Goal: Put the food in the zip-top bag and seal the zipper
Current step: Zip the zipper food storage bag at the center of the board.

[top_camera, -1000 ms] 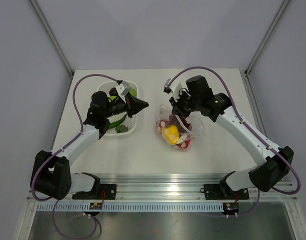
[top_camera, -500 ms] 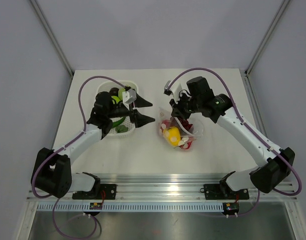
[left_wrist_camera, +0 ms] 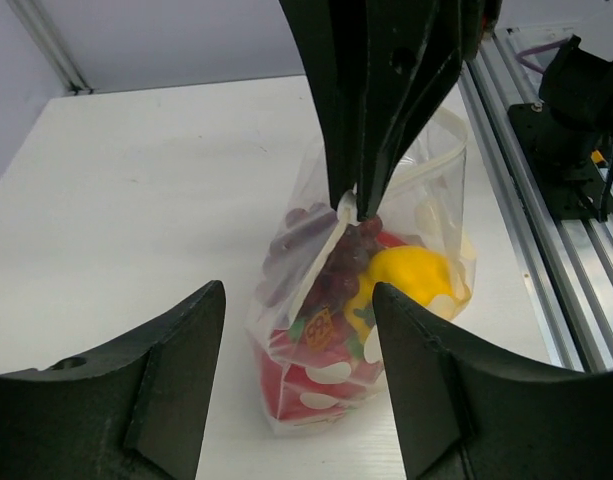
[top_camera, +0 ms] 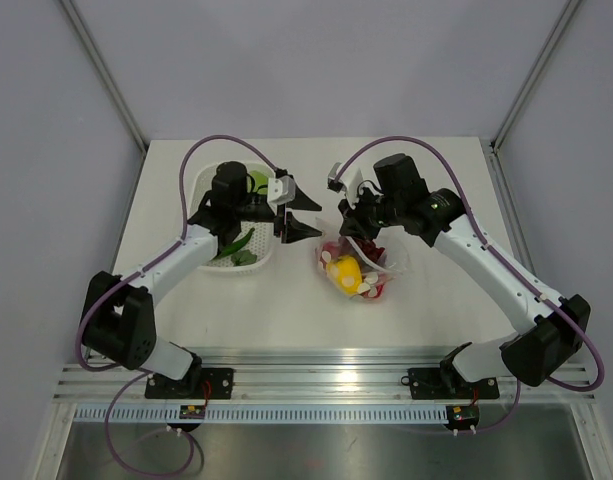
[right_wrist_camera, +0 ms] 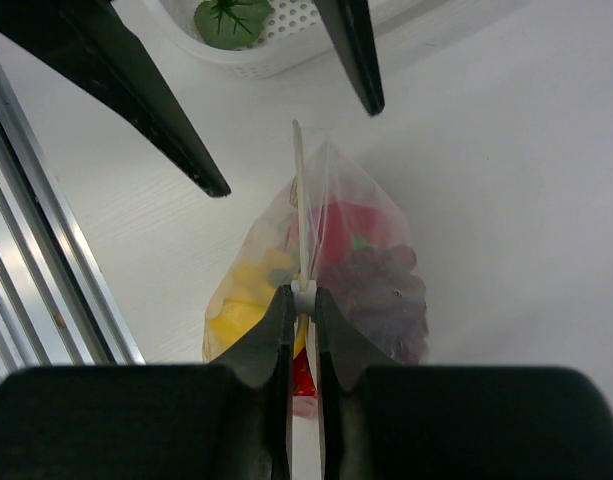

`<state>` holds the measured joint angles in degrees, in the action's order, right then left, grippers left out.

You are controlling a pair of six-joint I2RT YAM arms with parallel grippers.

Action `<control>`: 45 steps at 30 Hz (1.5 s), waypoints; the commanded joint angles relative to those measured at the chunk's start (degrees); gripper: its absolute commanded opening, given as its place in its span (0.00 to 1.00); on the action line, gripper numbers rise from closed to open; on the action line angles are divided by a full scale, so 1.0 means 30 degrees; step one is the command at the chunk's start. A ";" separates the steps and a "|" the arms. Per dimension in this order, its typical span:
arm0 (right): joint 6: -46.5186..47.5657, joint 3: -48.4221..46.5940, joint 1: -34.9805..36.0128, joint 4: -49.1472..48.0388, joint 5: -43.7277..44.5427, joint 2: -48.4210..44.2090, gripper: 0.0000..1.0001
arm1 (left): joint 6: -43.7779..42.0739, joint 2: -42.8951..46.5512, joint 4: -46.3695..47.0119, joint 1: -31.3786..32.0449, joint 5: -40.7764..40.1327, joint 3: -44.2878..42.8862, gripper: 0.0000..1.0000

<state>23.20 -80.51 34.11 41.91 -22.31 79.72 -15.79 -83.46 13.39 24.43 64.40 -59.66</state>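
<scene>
Right pincer [right_wrist_camera: 304,297] clenched on the zipper [right_wrist_camera: 299,190]. I pinch the strip so the zip-top bag [left_wrist_camera: 426,190] stands upright, bottom on the tabletop [top_camera: 286,300]. Left pincer [left_wrist_camera: 294,300] released and empty, jaws spread toward the bag, probably to take the strip for sealing. Food [left_wrist_camera: 411,275] sits inside the bag; green pieces [right_wrist_camera: 231,18] lie in the basket [top_camera: 258,266].
</scene>
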 commanded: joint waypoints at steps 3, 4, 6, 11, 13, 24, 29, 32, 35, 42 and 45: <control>-0.0087 -0.0175 -0.0119 -0.1607 -0.1003 -0.0412 0.00 | -0.1211 -0.0539 -0.0772 0.0909 0.0652 -0.0768 0.59; -0.0087 -0.0175 -0.0119 -0.1636 -0.1032 -0.0383 0.00 | -0.1153 -0.0626 -0.0771 0.0998 0.0681 -0.0797 0.58; -0.0059 -0.0146 -0.0090 -0.1637 -0.1032 -0.0383 0.00 | -0.0977 -0.0715 -0.0655 0.1086 0.0622 -0.0827 0.56; -0.0058 -0.0146 -0.0090 -0.1637 -0.1003 -0.0237 0.00 | 0.0370 -0.1065 0.0752 0.1204 0.0828 -0.0739 0.46; -0.0029 -0.0204 -0.0119 -0.1607 -0.1003 -0.0149 0.00 | 0.0633 -0.1125 0.0839 0.1204 0.0915 -0.0826 0.41; -0.0175 -0.0204 -0.0119 -0.1636 -0.1090 -0.0090 0.00 | 0.2040 -0.1447 0.1952 0.1555 0.0623 -0.0944 0.43; -0.0175 -0.0175 -0.0119 -0.1549 -0.1091 -0.0090 0.00 | 0.2655 -0.1798 0.2129 0.1702 0.0505 -0.1119 0.25; -0.0175 -0.0058 -0.0119 -0.1519 -0.1090 -0.0148 0.00 | 0.3095 -0.1945 0.2305 0.1790 0.0418 -0.1179 0.00; -0.0175 0.0117 -0.0119 -0.1578 -0.0916 -0.0295 0.00 | 0.3563 -0.1887 0.2276 0.1878 -0.0020 -0.1120 0.00; -0.0175 0.0381 -0.0090 -0.1314 0.0256 -0.0968 0.00 | 0.4327 -0.0923 0.2714 0.1878 -0.2305 0.0080 0.00; -0.0146 0.0586 -0.0090 -0.1109 0.0754 -0.1290 0.00 | 0.4298 -0.0249 0.3241 0.1849 -0.3388 0.0812 0.00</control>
<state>23.11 -79.07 33.95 40.12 -21.89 79.33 -3.29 -88.01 18.70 30.09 59.64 -58.98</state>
